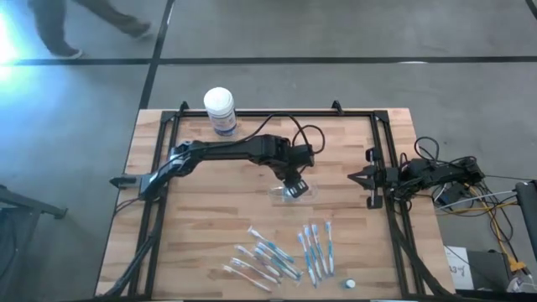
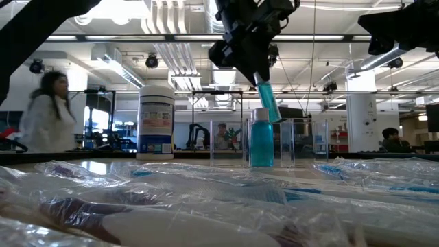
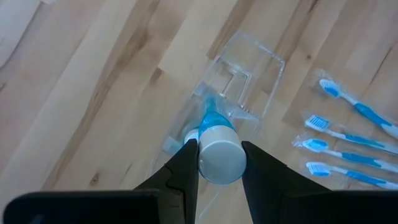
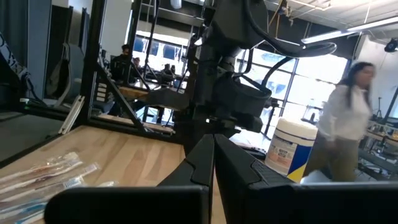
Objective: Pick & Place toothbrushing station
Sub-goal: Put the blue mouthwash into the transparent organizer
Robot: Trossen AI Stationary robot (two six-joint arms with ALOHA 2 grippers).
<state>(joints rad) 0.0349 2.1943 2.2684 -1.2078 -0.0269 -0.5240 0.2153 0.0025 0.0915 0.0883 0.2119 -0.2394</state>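
The toothbrushing station, a see-through plastic holder (image 1: 295, 192), stands on the wooden table at mid-table. A blue bottle with a white cap (image 2: 261, 140) stands upright in it. My left gripper (image 3: 219, 144) hangs just above the holder (image 3: 245, 78), shut on a second blue bottle (image 2: 267, 100). That bottle's lower end is close by the standing bottle's cap; whether they touch I cannot tell. My right gripper (image 4: 213, 142) waits shut at the table's right edge (image 1: 354, 177), holding nothing. My left gripper pinches the blue bottle at its white-capped top end (image 3: 221, 158) between its two fingers, one on each side. The fingers come from above, slanting down. The bottle hangs tilted below them, lifted clear of the table, its lower end (image 2: 274, 115) toward the holder.
A white round tub with a blue label (image 1: 220, 109) stands at the table's far edge. Several wrapped toothbrushes (image 1: 285, 252) lie spread along the near part of the table. A small white round thing (image 1: 351, 284) lies near the front right. A person walks in the room behind.
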